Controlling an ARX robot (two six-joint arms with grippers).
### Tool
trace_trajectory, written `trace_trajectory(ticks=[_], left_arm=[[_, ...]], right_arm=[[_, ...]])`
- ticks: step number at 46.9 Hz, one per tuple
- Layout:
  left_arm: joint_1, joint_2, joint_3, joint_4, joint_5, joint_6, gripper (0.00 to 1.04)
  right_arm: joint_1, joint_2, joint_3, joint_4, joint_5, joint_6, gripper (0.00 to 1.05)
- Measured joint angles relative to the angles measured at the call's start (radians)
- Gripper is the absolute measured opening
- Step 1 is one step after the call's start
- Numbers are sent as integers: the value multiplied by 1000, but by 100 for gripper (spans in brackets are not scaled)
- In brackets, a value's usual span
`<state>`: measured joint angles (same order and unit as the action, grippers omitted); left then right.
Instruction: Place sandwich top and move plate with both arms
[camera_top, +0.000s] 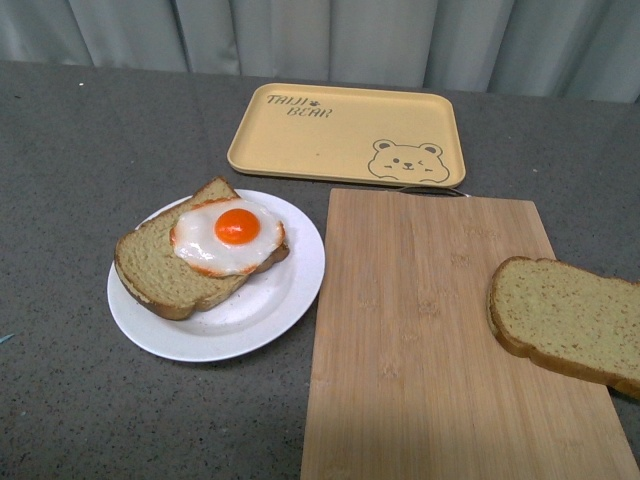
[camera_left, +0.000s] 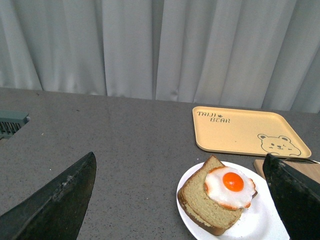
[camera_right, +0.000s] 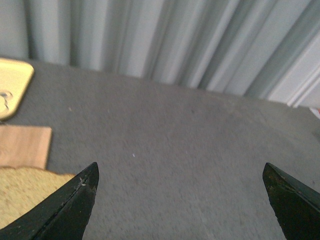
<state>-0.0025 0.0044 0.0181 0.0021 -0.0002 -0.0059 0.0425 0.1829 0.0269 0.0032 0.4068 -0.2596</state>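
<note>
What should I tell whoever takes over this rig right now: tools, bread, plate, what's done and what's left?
Left tool: open, empty, facing the round white plate.
Right tool: open, empty, beside the plain brown bread slice.
The plain slice lies at the right edge of the wooden cutting board. The plate sits left of the board, holding a second bread slice topped with a fried egg.
Done: nothing yet.
Left: set the plain slice on the egg, then move the plate with both arms.
</note>
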Motion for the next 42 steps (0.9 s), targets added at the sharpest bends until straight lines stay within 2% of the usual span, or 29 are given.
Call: trace_trajectory(ticks=[4, 6, 12, 17, 25, 35, 42], left_arm=[[0, 0, 0, 0, 1, 0, 98], [0, 0, 0, 0, 0, 0, 98], [0, 0, 0, 0, 0, 0, 98], [0, 0, 0, 0, 0, 0, 98], [0, 0, 0, 0, 0, 0, 98], [0, 0, 0, 0, 0, 0, 98], [0, 0, 0, 0, 0, 0, 98]], right_arm=[[-149, 190, 46, 27, -171, 43, 95], [-235, 337, 80, 80, -296, 91, 95], [-373, 618, 161, 166, -489, 139, 95], [-471, 921, 265, 153, -655, 159, 95], [-502, 1217, 402, 91, -782, 171, 95], [-502, 1487, 502, 118, -939, 185, 95], [-489, 1607, 554, 120, -965, 198, 95]])
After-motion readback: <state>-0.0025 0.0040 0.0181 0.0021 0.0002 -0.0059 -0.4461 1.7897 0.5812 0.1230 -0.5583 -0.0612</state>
